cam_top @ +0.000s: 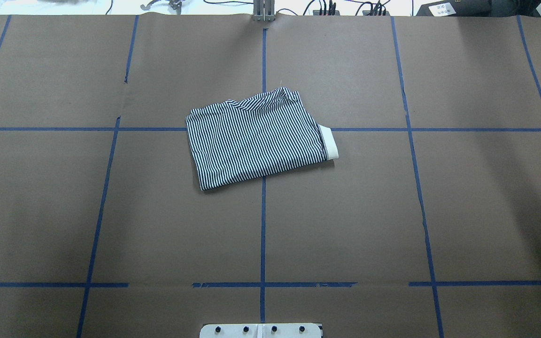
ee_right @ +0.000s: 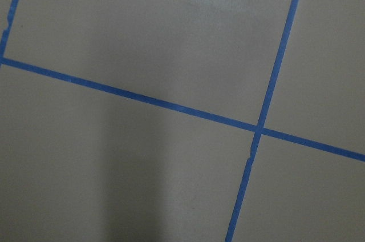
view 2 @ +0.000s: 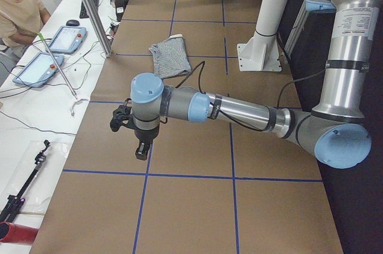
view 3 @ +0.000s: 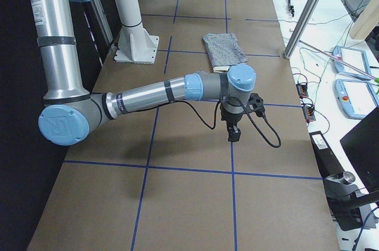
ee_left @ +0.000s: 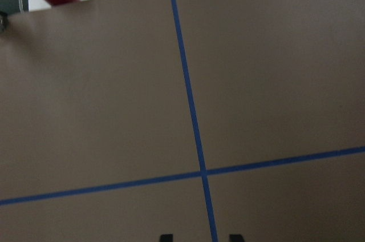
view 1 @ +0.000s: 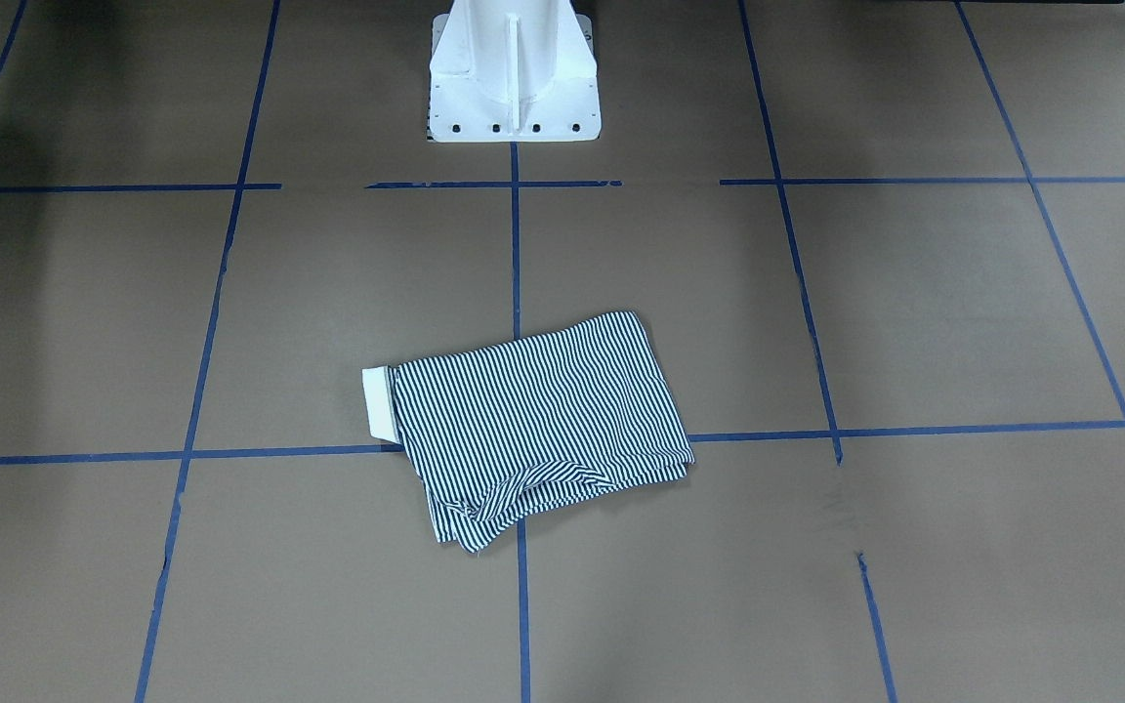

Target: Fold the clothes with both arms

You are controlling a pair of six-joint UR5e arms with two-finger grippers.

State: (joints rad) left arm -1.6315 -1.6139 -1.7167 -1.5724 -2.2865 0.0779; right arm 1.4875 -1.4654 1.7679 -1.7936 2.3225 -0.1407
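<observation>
On table (cam_top: 439,211), striped polo shirt (cam_top: 256,145) folded, cream collar (cam_top: 330,146) protruding

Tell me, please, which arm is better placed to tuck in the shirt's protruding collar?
Right, probably, though only narrowly. The collar sticks out of the shirt on the robot's right side. Neither arm is near it: the right arm and the left arm both hang over bare table.

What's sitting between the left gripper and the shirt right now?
Nothing. In the exterior left view, only bare brown paper crossed by blue tape lines separates the left gripper from the folded shirt.
</observation>
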